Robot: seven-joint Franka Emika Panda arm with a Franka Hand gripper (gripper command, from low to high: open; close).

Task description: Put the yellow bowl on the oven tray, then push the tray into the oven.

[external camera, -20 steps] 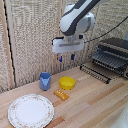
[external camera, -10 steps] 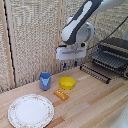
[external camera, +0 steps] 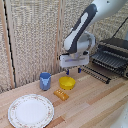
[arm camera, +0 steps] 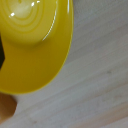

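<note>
Exterior view: yellow dish (external camera: 68,82) directly beneath the claw (external camera: 73,71), fingers spread wide.

Gripper (external camera: 72,70) hangs just above yellow bowl (external camera: 67,82); fingers wide apart.
Blue cup (external camera: 45,80) close on bowl's exterior-view left, narrow gap between.
Orange block (external camera: 61,94) just in front of bowl, nearly touching.
Patterned plate (external camera: 30,110) further forward-left, apart from bowl.
Bare surface (external camera: 95,100) on bowl's exterior-view right, open up to tray (external camera: 109,59) and oven (external camera: 115,45).
Slatted dark panel (external camera: 96,74) lies low before oven.
</note>
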